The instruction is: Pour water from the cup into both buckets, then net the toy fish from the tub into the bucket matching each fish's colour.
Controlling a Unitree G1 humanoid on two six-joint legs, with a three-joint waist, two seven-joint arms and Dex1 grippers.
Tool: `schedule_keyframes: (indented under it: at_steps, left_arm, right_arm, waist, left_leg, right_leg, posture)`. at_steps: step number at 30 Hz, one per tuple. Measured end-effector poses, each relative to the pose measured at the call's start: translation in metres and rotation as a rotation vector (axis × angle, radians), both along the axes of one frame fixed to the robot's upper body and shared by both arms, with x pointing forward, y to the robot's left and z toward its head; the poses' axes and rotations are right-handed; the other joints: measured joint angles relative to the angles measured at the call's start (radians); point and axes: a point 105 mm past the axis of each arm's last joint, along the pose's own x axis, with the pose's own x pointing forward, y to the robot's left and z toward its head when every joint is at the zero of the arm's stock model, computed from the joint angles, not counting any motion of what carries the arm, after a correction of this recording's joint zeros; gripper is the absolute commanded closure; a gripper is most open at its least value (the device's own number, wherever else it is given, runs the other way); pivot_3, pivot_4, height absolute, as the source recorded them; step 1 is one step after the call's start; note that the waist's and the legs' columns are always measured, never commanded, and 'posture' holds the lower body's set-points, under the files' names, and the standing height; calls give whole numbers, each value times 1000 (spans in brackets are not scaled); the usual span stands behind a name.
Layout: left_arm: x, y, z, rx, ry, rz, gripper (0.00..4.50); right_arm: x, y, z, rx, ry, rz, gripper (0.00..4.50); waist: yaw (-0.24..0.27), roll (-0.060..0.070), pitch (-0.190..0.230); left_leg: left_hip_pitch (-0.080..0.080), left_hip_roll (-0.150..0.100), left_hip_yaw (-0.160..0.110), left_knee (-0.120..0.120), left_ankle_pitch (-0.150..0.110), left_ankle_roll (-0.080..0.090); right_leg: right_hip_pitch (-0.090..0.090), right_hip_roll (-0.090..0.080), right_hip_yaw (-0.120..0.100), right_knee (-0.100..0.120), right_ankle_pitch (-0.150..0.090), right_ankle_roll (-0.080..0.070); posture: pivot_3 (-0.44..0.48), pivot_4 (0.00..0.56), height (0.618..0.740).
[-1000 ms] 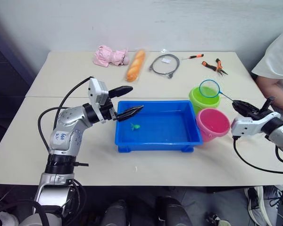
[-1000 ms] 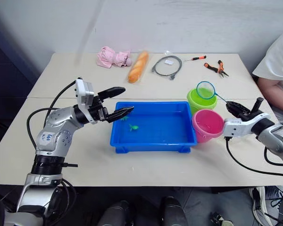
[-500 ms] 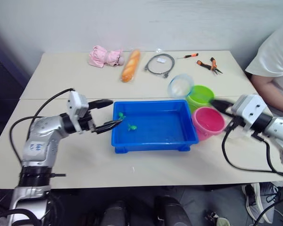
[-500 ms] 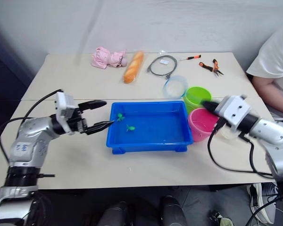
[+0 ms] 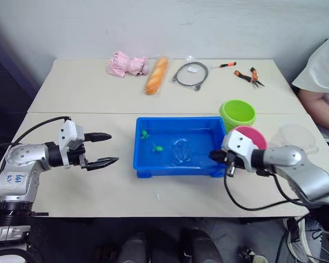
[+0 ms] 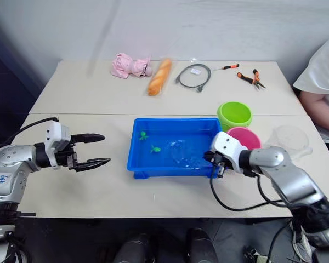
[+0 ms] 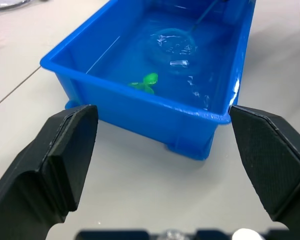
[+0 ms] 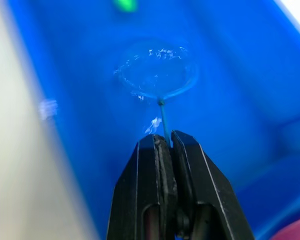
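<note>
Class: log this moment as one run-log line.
right gripper: shut on net | net: dipped in tub | left gripper: open, idle

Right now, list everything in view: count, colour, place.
tub: 1, blue, table centre
net: 1, blue-rimmed, hoop down in the tub
toy fish: 2, green, tub's left part
green bucket: 1, lime, right of the tub
pink bucket: 1, nearer than the green one
cup: 1, clear, far right
soft toy: 1, pink, far edge
bread: 1, orange-brown, beside the toy
cable: 1, grey, coiled
screwdriver: 1, orange-handled
pliers: 1, orange-handled
person: 1, white shirt, right edge
left hand: open, left of the tub
right hand: shut on the net's handle
</note>
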Motion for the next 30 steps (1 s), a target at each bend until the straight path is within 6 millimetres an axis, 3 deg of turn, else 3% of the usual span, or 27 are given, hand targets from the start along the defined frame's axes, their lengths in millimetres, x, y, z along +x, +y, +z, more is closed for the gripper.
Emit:
schedule_keyframes:
  at_steps: [5,10,15,20,26,30]
  left_arm:
    - [1,-2,1,-7,5,6,34]
    - [3,-7,7,-5,-8,-6,34]
    - [3,-8,8,-4,-5,-9,34]
    - [1,-13,11,-1,-1,-22,34]
    - [2,-29,24,9,-13,-69,34]
    - [2,-42,34,25,-35,-103,34]
  right_arm:
    - [6,17,-13,-56,79,55,4500]
    - [9,57,-11,21,115,138,4500]
    - [11,65,-8,55,105,143,4500]
    - [11,59,4,122,84,139,4500]
    - [-6,36,7,180,94,184,4500]
    - [-15,23,23,255,57,181,4500]
  waist:
    - [-4,0,0]
    - [-16,0,0]
    - [-16,0,0]
    - [-15,0,0]
    - [-13,0,0]
    - [-15,0,0]
  left_leg:
    - [0,0,0,0,0,0]
    - [0,0,0,0,0,0]
    - [0,0,0,0,0,1]
    - [-1,0,-1,0,-1,1]
    - [-1,0,-1,0,-1,1]
    - [0,0,-1,-1,-1,1]
  right_leg:
    - [0,1,-1,0,0,0]
    - [0,1,-1,1,0,0]
    - [1,1,-1,2,0,1]
    - [1,1,-1,2,0,1]
    - [2,2,-1,1,1,1]
    - [2,3,-1,1,1,1]
  posture:
    - [0,150,738]
    - [0,150,738]
    - [0,150,738]
    - [0,150,738]
    - [0,150,738]
    - [0,150,738]
